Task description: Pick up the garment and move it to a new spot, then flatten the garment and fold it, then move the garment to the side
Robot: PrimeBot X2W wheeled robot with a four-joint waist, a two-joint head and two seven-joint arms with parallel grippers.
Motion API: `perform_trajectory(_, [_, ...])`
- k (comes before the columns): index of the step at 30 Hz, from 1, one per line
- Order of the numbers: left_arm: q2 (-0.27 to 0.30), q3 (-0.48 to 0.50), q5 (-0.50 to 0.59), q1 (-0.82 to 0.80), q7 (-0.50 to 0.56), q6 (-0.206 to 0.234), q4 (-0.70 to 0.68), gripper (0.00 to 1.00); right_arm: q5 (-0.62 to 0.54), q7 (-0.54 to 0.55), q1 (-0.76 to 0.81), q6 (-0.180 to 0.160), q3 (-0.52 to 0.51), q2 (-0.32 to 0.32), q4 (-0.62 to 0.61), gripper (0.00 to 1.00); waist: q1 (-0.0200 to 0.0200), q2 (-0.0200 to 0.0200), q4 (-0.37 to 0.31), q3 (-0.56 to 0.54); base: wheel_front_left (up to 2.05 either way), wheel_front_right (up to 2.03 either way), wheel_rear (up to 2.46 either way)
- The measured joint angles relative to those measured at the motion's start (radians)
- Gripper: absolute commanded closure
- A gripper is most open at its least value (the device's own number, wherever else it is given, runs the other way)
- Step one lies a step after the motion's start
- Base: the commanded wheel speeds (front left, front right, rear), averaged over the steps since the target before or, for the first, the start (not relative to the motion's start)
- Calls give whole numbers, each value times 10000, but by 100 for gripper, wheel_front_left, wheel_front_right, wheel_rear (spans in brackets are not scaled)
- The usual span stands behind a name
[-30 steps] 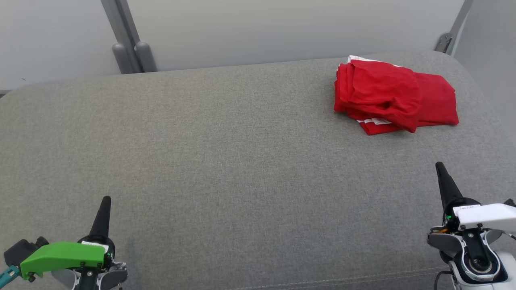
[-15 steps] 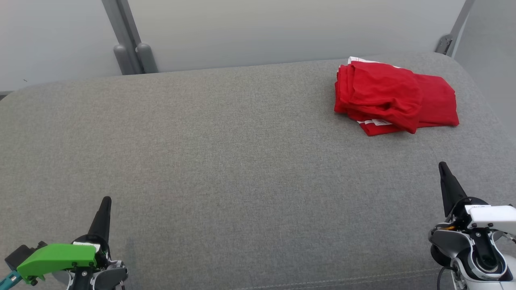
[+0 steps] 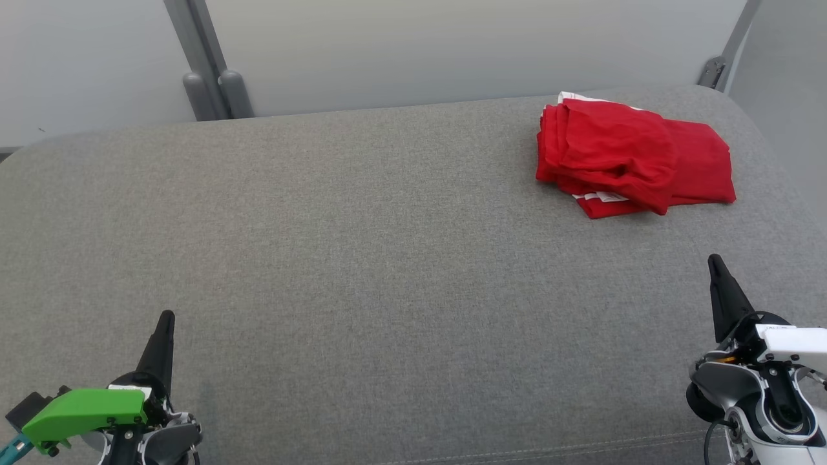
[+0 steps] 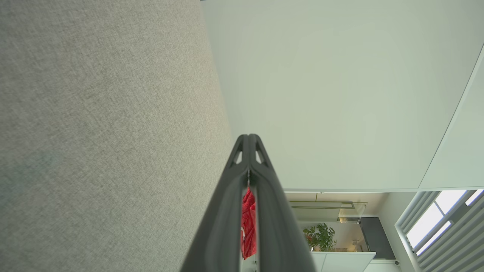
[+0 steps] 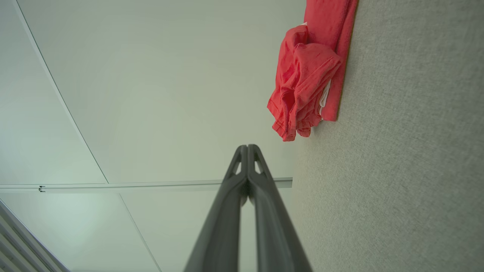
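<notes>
You are seemingly finishing: the garment (image 3: 633,158) is lying folded aside, left tool (image 3: 166,315) and right tool (image 3: 714,259) resting closed, empty; next needs only parking.

A red garment (image 3: 620,152), folded into a rumpled stack with white trim at its edges, lies at two o'clock on the grey fabric-covered counter (image 3: 387,258), near the far right corner. The left hand (image 3: 164,321), under a green cover (image 3: 84,410), sits at seven o'clock with its dark fingers (image 3: 158,352) pressed into one point. The right hand (image 3: 716,265) at four o'clock is closed likewise, well apart from the garment.
</notes>
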Motion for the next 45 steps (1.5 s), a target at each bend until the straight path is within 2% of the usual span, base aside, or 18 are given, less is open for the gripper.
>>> perform_trajectory(45, [-6,21,0,-1,2,0,8,100,0,12,-15,2,-36,15,111,100,0,0,-2,-3,0,0,0])
